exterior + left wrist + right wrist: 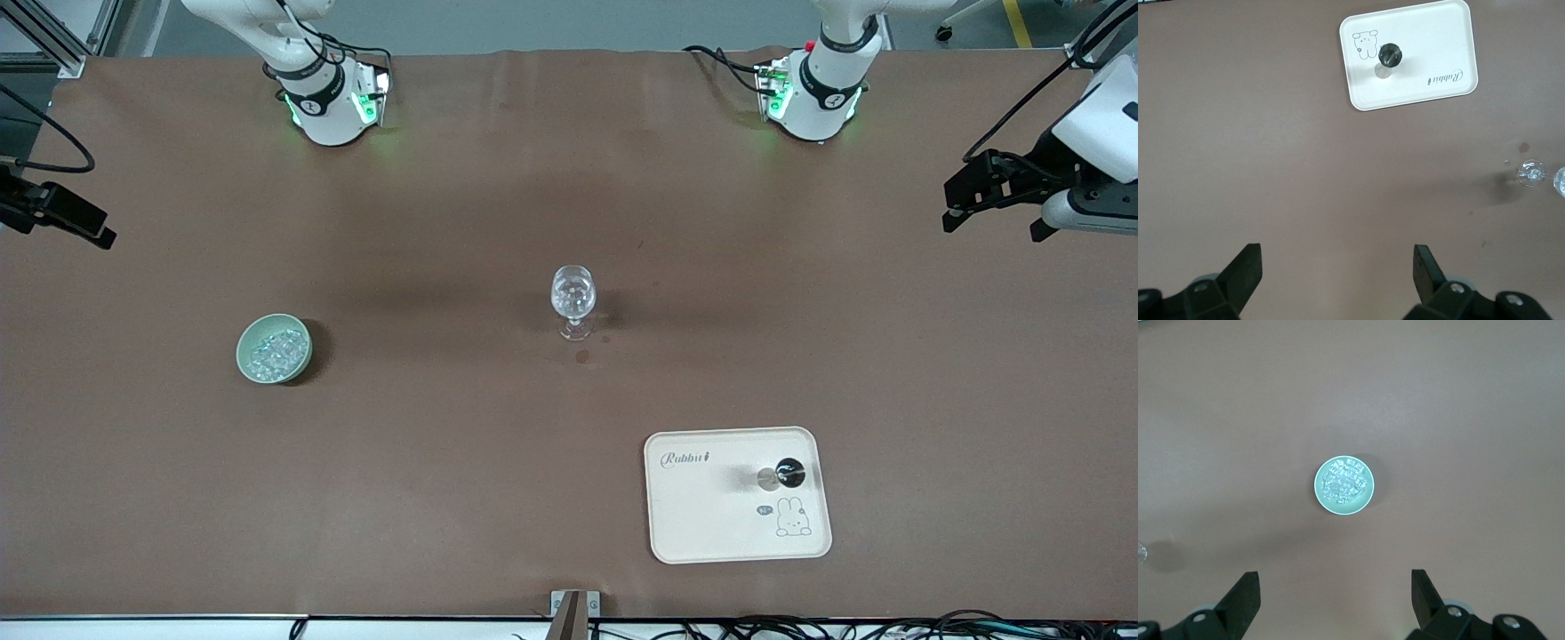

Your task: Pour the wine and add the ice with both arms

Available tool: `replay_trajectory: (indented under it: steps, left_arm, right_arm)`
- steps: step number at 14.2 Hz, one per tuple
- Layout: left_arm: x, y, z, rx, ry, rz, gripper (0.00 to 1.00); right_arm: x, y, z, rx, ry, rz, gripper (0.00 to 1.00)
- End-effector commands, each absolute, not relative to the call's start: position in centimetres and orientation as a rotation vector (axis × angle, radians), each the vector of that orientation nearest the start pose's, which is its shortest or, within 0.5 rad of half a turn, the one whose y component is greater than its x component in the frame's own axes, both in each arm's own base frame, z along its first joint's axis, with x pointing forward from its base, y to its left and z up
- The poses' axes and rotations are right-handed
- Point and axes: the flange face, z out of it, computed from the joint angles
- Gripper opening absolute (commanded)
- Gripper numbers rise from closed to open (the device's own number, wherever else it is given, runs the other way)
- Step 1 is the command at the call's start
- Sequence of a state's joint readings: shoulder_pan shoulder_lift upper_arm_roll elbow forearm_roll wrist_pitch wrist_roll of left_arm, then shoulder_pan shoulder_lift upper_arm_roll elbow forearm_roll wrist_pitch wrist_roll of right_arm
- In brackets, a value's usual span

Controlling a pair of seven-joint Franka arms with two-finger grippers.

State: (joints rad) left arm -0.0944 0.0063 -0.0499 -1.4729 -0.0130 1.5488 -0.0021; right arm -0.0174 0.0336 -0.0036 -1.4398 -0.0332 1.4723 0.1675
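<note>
The front view shows a wide brown bench [444, 498]. Going from the right arm's end, the right gripper [62, 218] hangs at that edge, black fingers spread wide and empty. That arm waits. Next comes a small round pale green bowl [274, 348] full of the ice [276, 351], many tiny clear shiny lumps. The bowl sits well in from the right arm's end. In the middle of the bench stands a clear stemmed glass [573, 302], upright. Near the front edge, toward the left arm's end, lies a flat cream tray with a rabbit drawing [702, 516]. A small dark-topped glass [787, 474] stands on it. The left gripper [991, 191] hangs at the left arm's edge, fingers spread and empty, also waiting.
</note>
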Motion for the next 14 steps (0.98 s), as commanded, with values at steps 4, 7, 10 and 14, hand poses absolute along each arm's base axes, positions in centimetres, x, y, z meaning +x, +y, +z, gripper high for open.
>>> replay_trajectory:
  steps: [4,7,10,14]
  left_arm:
    - [53.0,-8.0,67.8,-3.129,0.205,-0.054,1.0]
    - [53.1,-7.3,67.9,-3.13,0.189,-0.054,1.0]
    - [53.1,-6.6,68.1,-3.133,0.17,-0.056,1.0]
    - [53.1,-6.3,67.9,-3.131,0.16,-0.042,1.0]
  right_arm:
    - [55.1,-2.6,64.9,-3.151,0.206,-0.097,1.0]
    - [55.1,-2.6,65.1,-3.152,0.199,-0.09,1.0]
    - [55.2,-2.1,65.2,-3.151,0.194,-0.093,1.0]
    - [55.2,-1.9,65.4,-3.151,0.192,-0.103,1.0]
